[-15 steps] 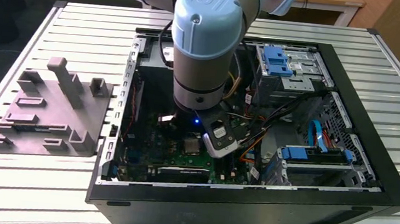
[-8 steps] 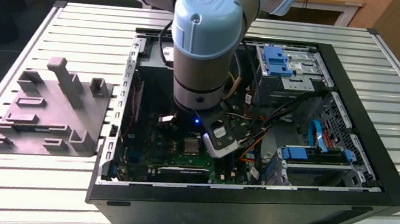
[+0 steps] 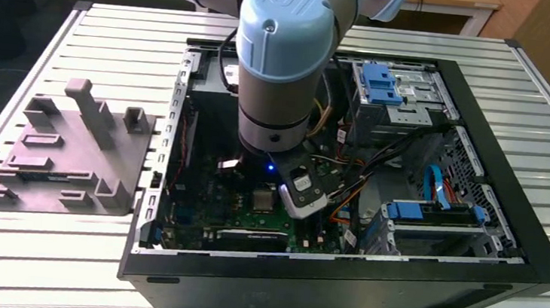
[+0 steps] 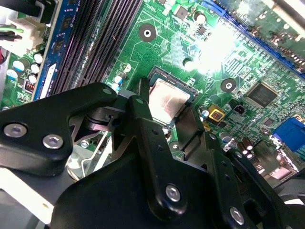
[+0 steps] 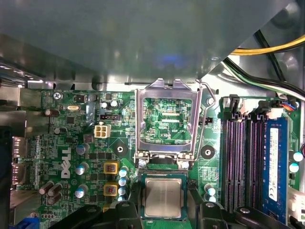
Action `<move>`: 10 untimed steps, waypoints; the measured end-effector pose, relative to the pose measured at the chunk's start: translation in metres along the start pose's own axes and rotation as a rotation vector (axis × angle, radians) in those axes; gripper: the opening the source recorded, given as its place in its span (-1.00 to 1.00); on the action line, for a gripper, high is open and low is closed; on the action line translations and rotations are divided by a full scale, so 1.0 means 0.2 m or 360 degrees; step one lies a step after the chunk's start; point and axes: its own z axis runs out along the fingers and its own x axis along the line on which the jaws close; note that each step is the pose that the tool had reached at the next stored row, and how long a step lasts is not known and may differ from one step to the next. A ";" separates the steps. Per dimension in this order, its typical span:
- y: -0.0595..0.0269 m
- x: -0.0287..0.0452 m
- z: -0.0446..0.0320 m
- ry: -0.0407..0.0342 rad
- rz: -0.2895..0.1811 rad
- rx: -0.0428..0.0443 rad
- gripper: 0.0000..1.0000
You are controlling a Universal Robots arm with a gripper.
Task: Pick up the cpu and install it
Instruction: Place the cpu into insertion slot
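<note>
The cpu (image 5: 163, 198), a small square chip with a silvery top, lies flat in the dark socket on the green motherboard (image 5: 71, 143). It is also in the second wrist view as the cpu (image 4: 167, 99). My gripper (image 5: 164, 212) straddles it, one black finger (image 5: 125, 212) against each side, and is shut on it. In the second wrist view the gripper (image 4: 164, 112) reaches down over the chip. The socket's shiny metal frame (image 5: 140, 124) stands flipped open beside it. From the exterior view, the gripper (image 3: 286, 199) is deep inside the computer case (image 3: 514, 185).
A grey moulded tray with upright posts (image 3: 53, 155) lies on the slatted table at the exterior view's left. Black memory slots (image 5: 238, 162) and a blue module run beside the socket. Cables and blue drive bays (image 3: 383, 85) crowd the case's other half.
</note>
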 end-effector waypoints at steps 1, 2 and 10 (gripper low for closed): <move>0.000 0.000 0.000 0.0000 0.0005 0.0000 -0.07; 0.000 0.000 0.000 0.0000 0.0006 0.0000 -0.07; -0.004 0.000 0.007 0.0000 -0.0003 -0.0001 -0.07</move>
